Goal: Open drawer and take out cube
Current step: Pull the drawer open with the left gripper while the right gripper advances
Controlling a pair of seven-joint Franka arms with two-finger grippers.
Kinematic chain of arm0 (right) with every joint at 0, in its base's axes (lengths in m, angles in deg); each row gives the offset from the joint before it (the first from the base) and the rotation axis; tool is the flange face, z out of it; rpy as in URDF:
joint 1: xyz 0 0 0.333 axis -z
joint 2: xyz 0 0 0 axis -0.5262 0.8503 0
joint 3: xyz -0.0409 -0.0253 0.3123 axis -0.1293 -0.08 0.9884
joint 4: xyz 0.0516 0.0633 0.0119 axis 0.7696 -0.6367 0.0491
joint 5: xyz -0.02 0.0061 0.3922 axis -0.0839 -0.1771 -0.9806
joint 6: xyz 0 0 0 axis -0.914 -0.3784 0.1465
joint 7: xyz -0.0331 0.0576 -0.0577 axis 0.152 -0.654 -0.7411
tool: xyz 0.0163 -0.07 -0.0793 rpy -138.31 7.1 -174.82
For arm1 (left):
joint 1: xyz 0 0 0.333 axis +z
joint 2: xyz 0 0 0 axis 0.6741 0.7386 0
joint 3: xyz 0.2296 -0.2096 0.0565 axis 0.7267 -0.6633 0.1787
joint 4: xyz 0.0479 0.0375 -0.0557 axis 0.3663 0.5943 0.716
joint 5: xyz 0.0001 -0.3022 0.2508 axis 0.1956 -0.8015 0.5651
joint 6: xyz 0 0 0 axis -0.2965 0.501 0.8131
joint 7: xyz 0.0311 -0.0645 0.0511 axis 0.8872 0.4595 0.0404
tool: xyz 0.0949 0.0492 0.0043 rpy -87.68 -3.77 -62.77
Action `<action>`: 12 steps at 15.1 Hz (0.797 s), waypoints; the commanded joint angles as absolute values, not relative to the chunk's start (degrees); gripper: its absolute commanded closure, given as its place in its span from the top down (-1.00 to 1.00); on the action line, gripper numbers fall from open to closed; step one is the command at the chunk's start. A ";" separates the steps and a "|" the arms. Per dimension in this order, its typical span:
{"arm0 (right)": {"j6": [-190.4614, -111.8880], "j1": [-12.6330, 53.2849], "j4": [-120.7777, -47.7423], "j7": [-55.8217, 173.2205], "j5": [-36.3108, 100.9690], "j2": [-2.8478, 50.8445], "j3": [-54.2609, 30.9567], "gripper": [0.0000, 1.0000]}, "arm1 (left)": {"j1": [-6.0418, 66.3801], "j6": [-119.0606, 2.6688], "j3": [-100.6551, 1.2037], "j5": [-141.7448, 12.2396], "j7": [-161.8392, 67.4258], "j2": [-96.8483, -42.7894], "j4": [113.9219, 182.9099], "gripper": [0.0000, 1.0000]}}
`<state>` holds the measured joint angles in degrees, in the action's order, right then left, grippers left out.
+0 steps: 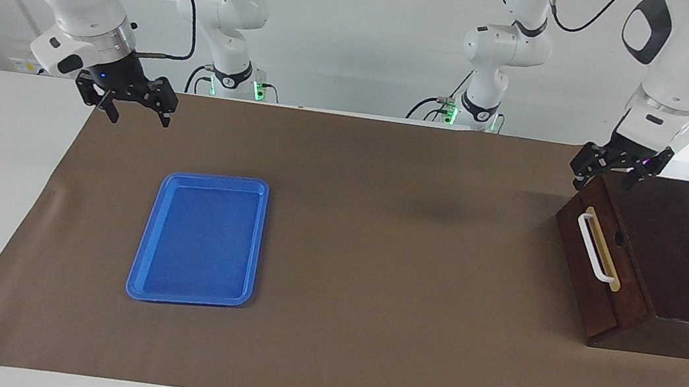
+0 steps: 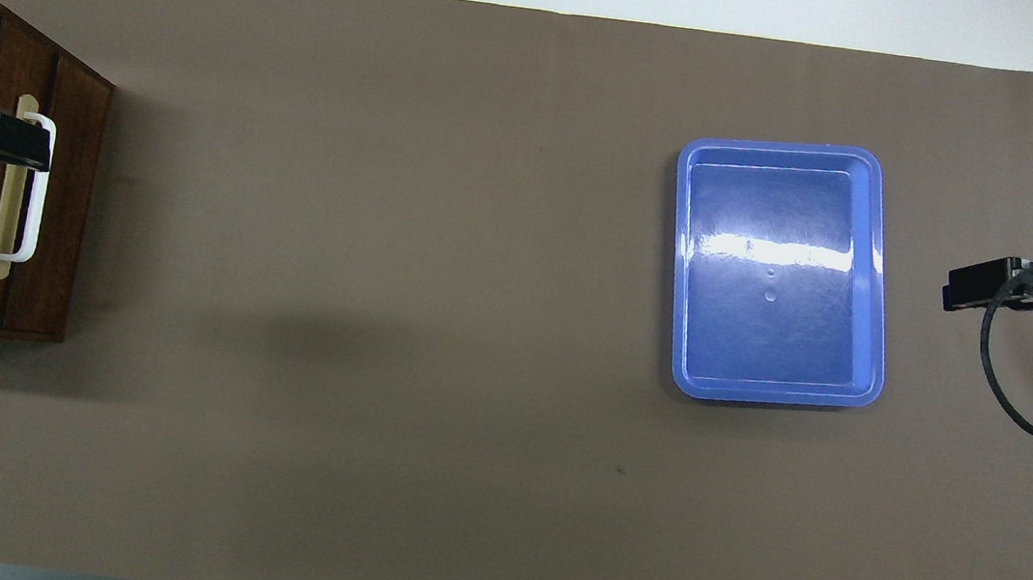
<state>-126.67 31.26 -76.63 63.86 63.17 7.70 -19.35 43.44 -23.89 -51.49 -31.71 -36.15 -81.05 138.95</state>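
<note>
The drawer (image 1: 601, 267) sits shut in a dark wooden box (image 1: 677, 244) at the left arm's end of the table. Its white bar handle (image 1: 595, 248) lies on a tan strip; the handle also shows in the overhead view (image 2: 30, 188). My left gripper (image 1: 607, 179) is open and empty, just over the box's top edge above the drawer front, near the middle of that edge. It also shows in the overhead view (image 2: 3, 142). My right gripper (image 1: 137, 117) is open and empty, raised over the mat's edge at the right arm's end. The cube is hidden.
A flat blue tray (image 1: 198, 241) lies empty on the brown mat (image 1: 376, 257) toward the right arm's end; it also shows in the overhead view (image 2: 770, 329). White table shows around the mat.
</note>
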 commanded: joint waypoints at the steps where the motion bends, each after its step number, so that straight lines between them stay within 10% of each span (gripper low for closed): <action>1: -126.30 30.79 -77.89 62.48 61.86 6.55 -19.03 1.00 | 41.95 -29.23 -51.27 -26.46 -37.73 -79.72 143.36 1.00; 12: -128.14 23.75 -82.37 54.07 59.42 4.62 -18.85 1.00 | 38.77 -40.56 -51.27 -8.77 -45.65 -72.50 149.77 1.00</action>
